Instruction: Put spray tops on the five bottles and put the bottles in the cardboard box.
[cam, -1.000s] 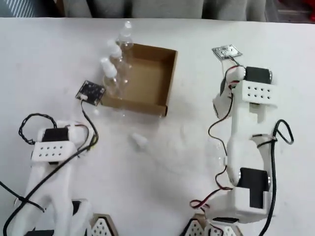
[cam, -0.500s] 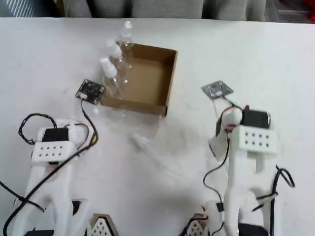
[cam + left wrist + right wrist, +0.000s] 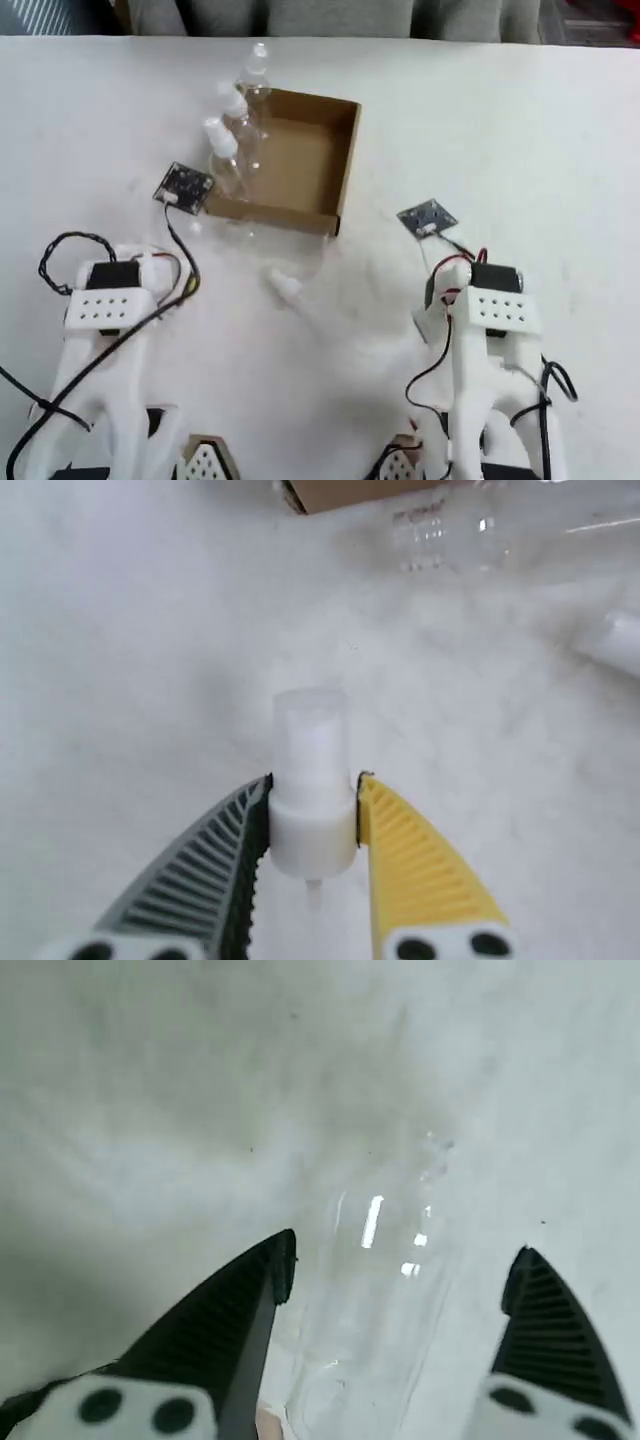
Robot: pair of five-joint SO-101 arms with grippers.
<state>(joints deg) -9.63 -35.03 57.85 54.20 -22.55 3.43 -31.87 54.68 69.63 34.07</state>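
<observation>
We run our eyes over the cardboard box, the clear bottles at its edge and the spray top, and we can read nothing: no legible lettering, number or sign on any of them.

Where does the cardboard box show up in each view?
High view: cardboard box, open, left of centre in the upper half.
Left wrist view: one corner of the cardboard box, beyond the spray top in the left gripper.
Right wrist view: a clear bottle between the right gripper's open fingers.
Shared landmark: the white table.
</observation>
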